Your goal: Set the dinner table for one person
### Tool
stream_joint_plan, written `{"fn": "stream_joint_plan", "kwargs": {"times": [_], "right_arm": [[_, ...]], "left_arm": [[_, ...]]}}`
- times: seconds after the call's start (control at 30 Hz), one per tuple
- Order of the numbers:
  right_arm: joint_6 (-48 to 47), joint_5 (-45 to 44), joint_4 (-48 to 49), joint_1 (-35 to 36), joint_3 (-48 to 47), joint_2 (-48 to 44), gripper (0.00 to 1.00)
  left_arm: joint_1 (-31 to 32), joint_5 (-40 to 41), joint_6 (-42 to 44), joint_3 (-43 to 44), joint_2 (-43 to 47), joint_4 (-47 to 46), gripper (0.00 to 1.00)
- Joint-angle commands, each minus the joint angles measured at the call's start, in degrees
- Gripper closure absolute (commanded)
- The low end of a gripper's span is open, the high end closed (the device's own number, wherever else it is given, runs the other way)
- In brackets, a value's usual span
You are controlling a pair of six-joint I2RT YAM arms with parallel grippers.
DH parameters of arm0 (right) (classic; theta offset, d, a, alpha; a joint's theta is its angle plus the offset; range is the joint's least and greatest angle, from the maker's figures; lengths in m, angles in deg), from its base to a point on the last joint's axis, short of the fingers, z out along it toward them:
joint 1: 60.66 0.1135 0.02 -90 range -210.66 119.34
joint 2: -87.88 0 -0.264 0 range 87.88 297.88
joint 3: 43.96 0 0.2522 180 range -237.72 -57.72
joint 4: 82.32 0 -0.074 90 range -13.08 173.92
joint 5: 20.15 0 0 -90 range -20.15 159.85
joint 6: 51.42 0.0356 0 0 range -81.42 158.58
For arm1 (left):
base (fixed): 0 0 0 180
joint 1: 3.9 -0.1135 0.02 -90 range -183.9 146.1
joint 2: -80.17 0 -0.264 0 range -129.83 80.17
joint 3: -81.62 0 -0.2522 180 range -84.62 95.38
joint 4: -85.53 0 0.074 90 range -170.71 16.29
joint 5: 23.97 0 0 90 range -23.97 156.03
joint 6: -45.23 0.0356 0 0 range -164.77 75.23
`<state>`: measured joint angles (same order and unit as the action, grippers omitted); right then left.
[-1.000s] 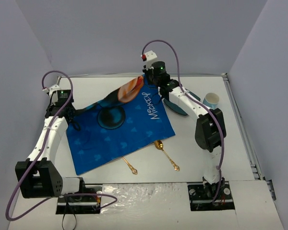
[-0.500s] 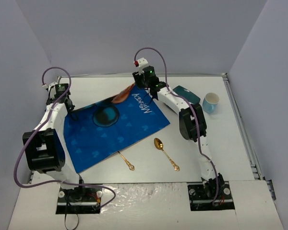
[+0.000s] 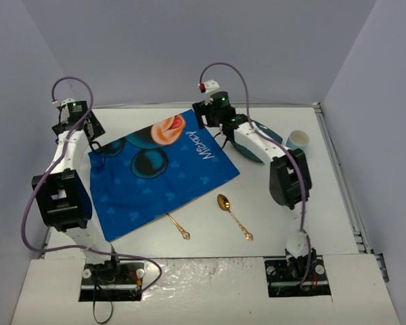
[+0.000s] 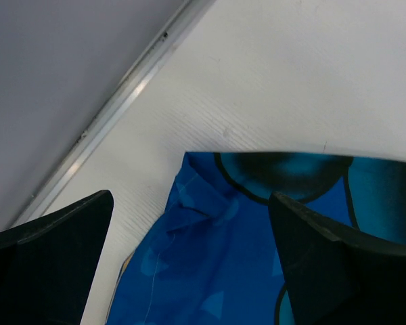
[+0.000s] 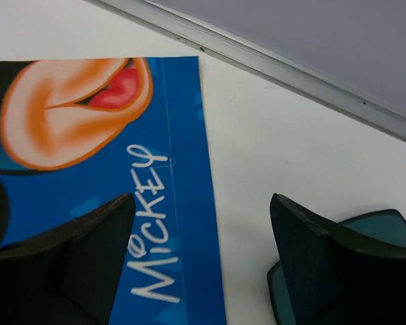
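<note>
- Mat (image 3: 159, 172) lies flat on the table (image 3: 291, 217), left of centre and skewed to the edges. Its far edge is near the back rail.
- Left gripper (image 4: 189, 200) hovers over the far-left mat corner with jaws spread and nothing between them. The corner below shows a small crease.
- Right gripper (image 5: 201, 200) sits over the far-right mat edge by the "Mickey" print, also spread and holding nothing. The cloth there looks flat.
- We read the one-arm-per-far-corner pose as a two-point spread. Working from opposite corners keeps cloth taut, which explains how wide apart the arms are.
- Both jaws empty with the mat down suggests the mat step is about done, though the skew may need fixing first.
- Dish (image 3: 276, 139) is just right of the mat, partly hidden behind the right arm. Cup (image 3: 298, 141) stands right of it, near the table's right edge. Both are on the right arm's side, so we'd expect that arm to take them.
- Spoon (image 3: 234, 218) lies on bare table near the mat's near-right corner. A second utensil (image 3: 178, 227) has its head tucked at or under the mat's near edge, so we can't tell spoon from fork.
- Risk: shifting the mat may drag that tucked utensil.
- Nothing is on the mat yet, so the setting is barely started.
</note>
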<state>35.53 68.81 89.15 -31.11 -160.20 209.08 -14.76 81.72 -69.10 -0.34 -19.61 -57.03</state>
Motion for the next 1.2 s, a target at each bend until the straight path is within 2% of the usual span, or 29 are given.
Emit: {"fn": "stream_joint_plan", "kwargs": {"times": [0.0,0.13,0.17,0.33,0.57,0.73,1.07,1.17], "right_arm": [[2.4,6.5,-0.4,4.3,13.3,-16.5,0.26],[5.9,7.4,-2.6,11.6,27.3,-22.9,0.35],[6.4,7.8,-2.6,11.8,29.2,-23.9,0.35],[8.2,7.1,-2.6,24.6,36.6,-25.6,0.43],[9.5,4.4,-2.7,33.6,35.3,-20.8,0.52],[10.4,3.5,-2.9,36.2,34.0,-17.9,0.58],[12.2,1.2,-3.1,39.6,33.8,-12.0,0.6],[13.0,-0.3,-3.2,39.8,34.3,-11.4,0.77]], "left_arm": [[1.1,-6.4,-2.7,-3.5,8.0,5.6,0.03],[3.0,-8.1,-3.3,-11.0,9.4,4.1,0.03],[3.4,-8.0,-3.5,-12.2,9.3,3.7,0.03],[6.3,-10.2,-4.8,-17.0,9.1,-0.1,0.05],[7.2,-10.7,-5.6,-16.0,3.4,-2.8,0.06],[7.2,-11.1,-6.9,-15.3,-0.6,-3.9,0.06],[7.2,-10.9,-9.2,-16.0,-3.6,-4.7,0.06],[7.2,-10.9,-9.5,-15.9,-3.9,-4.7,0.06]]}}
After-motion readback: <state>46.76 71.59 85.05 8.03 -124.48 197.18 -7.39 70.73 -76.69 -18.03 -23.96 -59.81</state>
